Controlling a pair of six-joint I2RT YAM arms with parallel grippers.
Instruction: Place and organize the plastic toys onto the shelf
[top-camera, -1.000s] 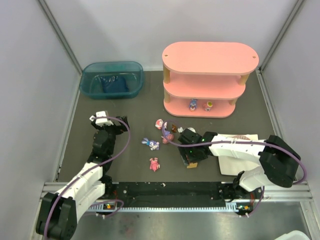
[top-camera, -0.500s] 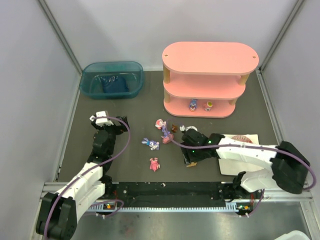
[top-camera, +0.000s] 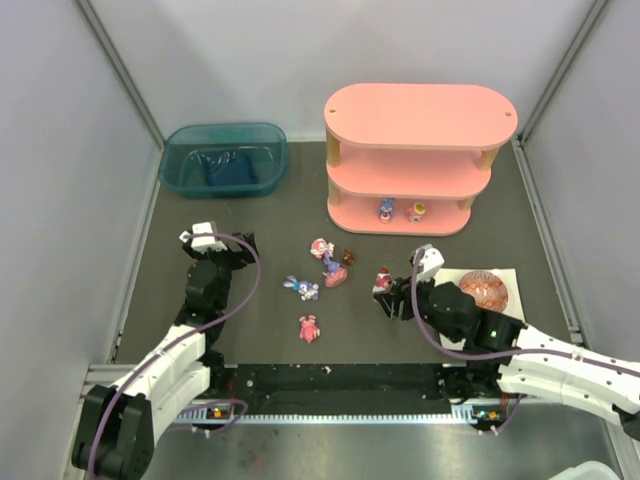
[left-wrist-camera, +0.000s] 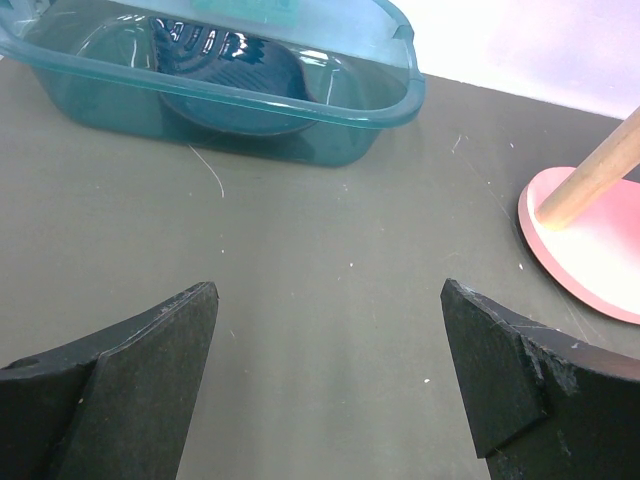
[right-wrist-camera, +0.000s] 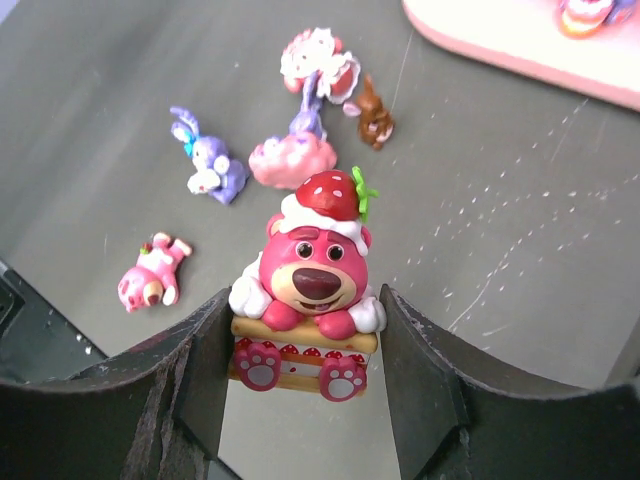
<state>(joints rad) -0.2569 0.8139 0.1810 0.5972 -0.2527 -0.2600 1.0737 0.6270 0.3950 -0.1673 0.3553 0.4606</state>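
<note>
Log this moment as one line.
right gripper: shut on pink bear toy | left gripper: open, empty | shelf: two toys on bottom tier

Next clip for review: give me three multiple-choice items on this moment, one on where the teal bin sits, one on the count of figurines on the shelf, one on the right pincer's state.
1. The teal bin stands: A) left of the shelf; B) on the shelf's top board; C) beside the right arm's base.
2. How many figurines stand on the shelf's bottom board? A) none; B) two; C) four.
3. The right pincer is: A) open and empty; B) shut on the pink bear figurine; C) shut with nothing held.

Answers: 1 A, the top view shows it at the back, left of the shelf. 2 B, two stand side by side there. 3 B, the wrist view shows the bear clamped between both fingers.
</note>
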